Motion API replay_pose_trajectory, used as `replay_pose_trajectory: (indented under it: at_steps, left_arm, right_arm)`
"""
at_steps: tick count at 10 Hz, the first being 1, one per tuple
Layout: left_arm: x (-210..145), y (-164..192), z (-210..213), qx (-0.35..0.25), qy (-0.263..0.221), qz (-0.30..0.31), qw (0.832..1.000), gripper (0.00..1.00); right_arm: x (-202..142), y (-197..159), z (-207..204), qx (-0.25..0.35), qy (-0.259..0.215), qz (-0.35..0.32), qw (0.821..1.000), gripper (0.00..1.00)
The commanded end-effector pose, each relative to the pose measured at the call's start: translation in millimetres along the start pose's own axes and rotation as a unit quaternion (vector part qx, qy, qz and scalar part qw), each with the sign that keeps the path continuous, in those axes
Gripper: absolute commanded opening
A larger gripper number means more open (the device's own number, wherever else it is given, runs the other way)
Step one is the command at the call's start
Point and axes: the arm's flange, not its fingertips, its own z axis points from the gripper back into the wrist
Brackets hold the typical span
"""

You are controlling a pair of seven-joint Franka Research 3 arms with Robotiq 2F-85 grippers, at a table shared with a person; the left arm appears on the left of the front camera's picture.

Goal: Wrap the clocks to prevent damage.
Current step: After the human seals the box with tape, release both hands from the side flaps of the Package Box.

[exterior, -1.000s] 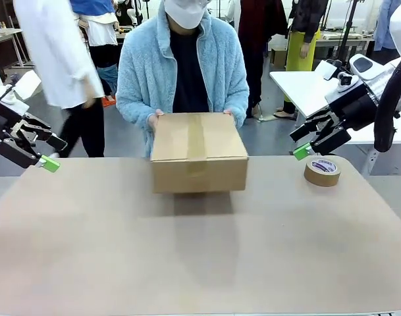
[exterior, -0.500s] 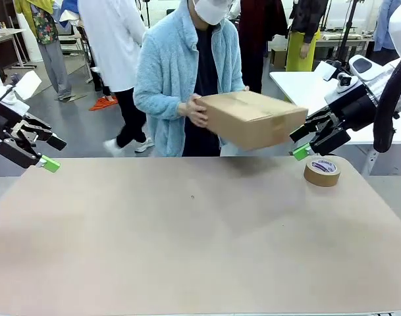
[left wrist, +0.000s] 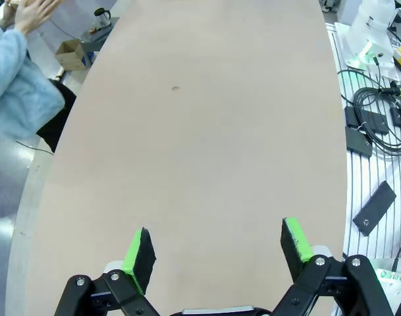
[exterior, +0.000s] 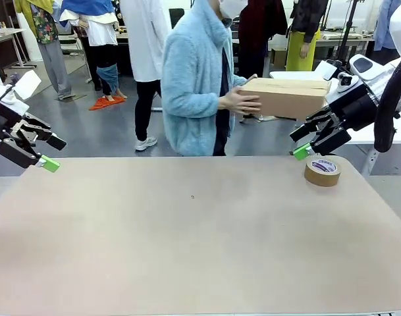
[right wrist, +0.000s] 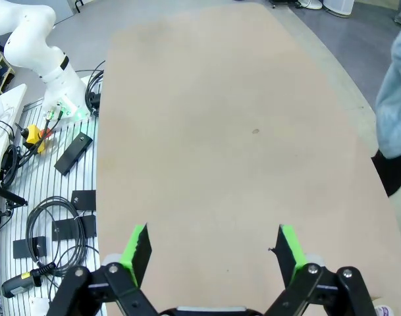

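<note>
Beyond the desk [exterior: 187, 250], a person's hand [exterior: 243, 101] carries the sealed cardboard box [exterior: 289, 97] close past the right pincer [exterior: 312, 139], risking a bump, while both it and the left pincer [exterior: 39, 150] hover open and empty; no clocks visible.

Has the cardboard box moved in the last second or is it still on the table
Yes. The cardboard box is off the table; the person's hand carries it in the air, up and toward the right side, above the tape roll, which has stayed put.
</note>
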Motion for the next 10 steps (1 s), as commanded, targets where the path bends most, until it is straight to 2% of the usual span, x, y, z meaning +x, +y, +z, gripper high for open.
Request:
replay_pose_trajectory:
  at_steps: [1, 10]
  left_arm:
    - [0.6, -1.9, 2.0, -0.003, 0.004, 0.001, 1.000, 1.00]
    - [0.6, -1.9, 2.0, -0.003, 0.004, 0.001, 1.000, 1.00]
  right_arm:
    - [-1.0, 2.1, -1.7, 0.001, 0.007, -0.008, 1.000, 1.00]
    - [-1.0, 2.1, -1.7, 0.001, 0.007, -0.008, 1.000, 1.00]
